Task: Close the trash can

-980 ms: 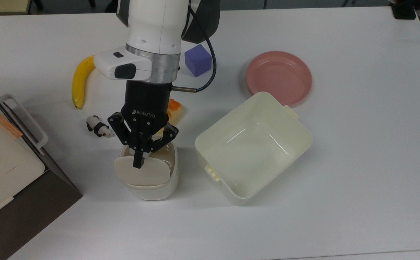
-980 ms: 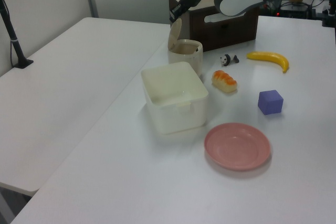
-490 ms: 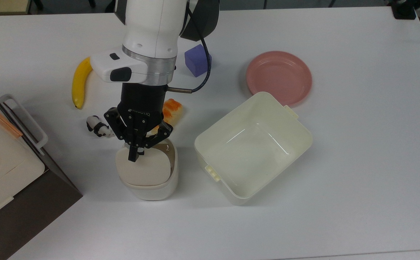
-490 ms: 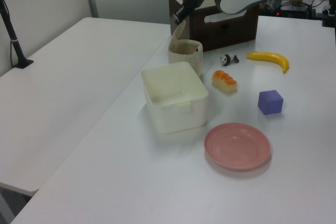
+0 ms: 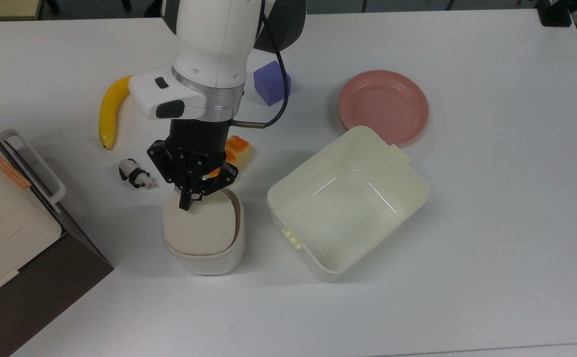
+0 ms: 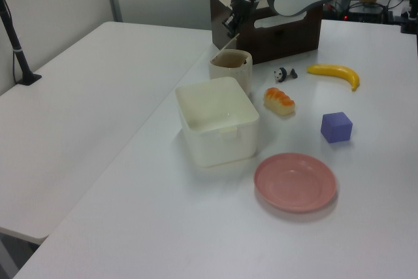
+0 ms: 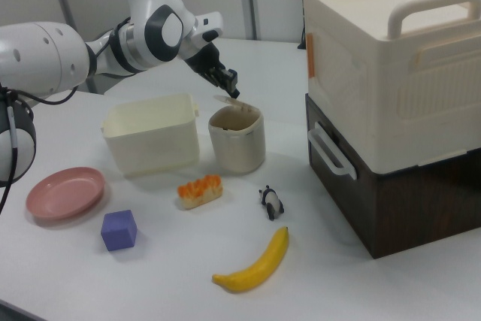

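Trash can (image 5: 204, 248) is seen on the white table, beside the cream tub (image 5: 348, 203); judged light, stiff plastic. Its hinged lid (image 5: 199, 225), raised, is best pushed at the free edge, where the gripper (image 5: 185, 203) appears pinched together.

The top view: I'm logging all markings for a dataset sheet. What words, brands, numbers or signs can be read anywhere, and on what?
None can be read now. The pincer body's black housing carries no legible lettering at this angle. The trash can, tub, pink plate, purple cube and banana are all unmarked.
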